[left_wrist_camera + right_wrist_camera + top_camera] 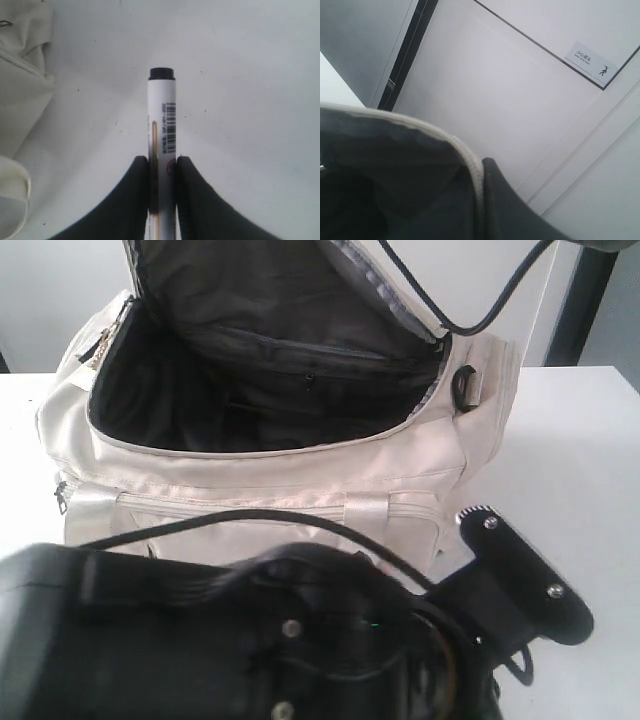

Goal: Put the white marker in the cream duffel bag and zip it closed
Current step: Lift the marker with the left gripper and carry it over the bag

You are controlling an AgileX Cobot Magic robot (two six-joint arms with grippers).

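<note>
White marker (161,125), judged light, stiff and slick, clamped mid-barrel by left gripper (162,162); right gripper (483,175) closed, seemingly pinching the flap of the cream duffel bag (300,475) at twelve o'clock.

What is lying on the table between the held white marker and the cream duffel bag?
Nothing: in the left wrist view, only bare white table separates the white marker, clamped in the left gripper, from the cream duffel bag.
</note>
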